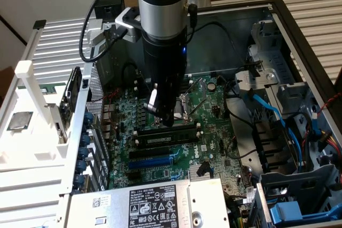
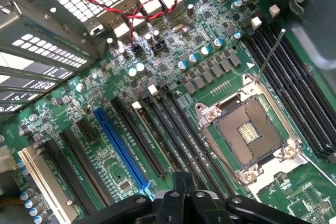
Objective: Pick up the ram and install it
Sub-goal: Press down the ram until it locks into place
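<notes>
Above the motherboard (image 1: 214, 132), gripper (image 1: 166, 117) fingers closed, empty, ram (image 1: 163, 138) lying flat, long axis parallel to black slots (image 1: 160, 129).

Light in the exterior view was even and fairly bright, falling from above; the arm's silver sleeve (image 1: 162, 4) carried a soft vertical sheen, while the case interior (image 1: 235, 36) lay in shadow. Focus there was slightly soft overall. In the wrist view the motherboard (image 2: 210, 66) was sharp and evenly lit (only the dark gripper (image 2: 181, 200) at close range blurred).
</notes>
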`<state>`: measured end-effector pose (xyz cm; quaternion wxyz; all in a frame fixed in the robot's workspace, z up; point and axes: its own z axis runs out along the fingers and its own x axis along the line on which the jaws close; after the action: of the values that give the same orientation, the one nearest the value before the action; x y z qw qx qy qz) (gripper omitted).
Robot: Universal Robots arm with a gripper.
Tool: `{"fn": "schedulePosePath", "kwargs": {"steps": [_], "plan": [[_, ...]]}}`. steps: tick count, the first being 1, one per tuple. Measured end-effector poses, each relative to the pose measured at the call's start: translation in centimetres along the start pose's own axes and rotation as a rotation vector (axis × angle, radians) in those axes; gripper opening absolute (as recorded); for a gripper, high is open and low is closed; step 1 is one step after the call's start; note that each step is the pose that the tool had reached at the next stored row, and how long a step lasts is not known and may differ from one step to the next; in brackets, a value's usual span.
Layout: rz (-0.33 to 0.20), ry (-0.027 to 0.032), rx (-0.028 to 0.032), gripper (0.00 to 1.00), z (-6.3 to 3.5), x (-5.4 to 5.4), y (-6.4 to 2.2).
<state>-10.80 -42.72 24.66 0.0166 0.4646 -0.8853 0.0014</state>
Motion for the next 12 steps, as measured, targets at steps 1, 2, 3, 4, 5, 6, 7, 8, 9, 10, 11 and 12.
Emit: {"fn": "schedulePosePath", "kwargs": {"steps": [1, 2, 3, 4, 5, 6, 7, 8, 9, 10, 11, 12], "plan": [[0.025, 0.0009, 0.0005, 0.10, 0.02, 0.00, 0.00], [0.049, 0.0020, 0.0013, 0.10, 0.04, 0.00, 0.00], [0.061, 0.0027, 0.0018, 0.10, 0.05, 0.00, 0.00], [0.073, 0.0035, 0.0026, 0.10, 0.05, 0.00, 0.00], [0.083, 0.0044, 0.0038, 0.10, 0.06, -0.01, 0.00], [0.093, 0.0056, 0.0053, 0.10, 0.07, -0.01, 0.00], [0.112, 0.0087, 0.0097, 0.10, 0.07, 0.00, 0.00], [0.121, 0.0108, 0.0127, 0.10, 0.07, 0.00, 0.00], [0.129, 0.0126, 0.0153, 0.10, 0.06, 0.00, 0.00], [0.138, 0.0146, 0.0183, 0.10, 0.07, 0.00, 0.00], [0.146, 0.0164, 0.0212, 0.10, 0.07, 0.00, 0.00], [0.155, 0.0183, 0.0242, 0.10, 0.07, 0.00, 0.00]]}}
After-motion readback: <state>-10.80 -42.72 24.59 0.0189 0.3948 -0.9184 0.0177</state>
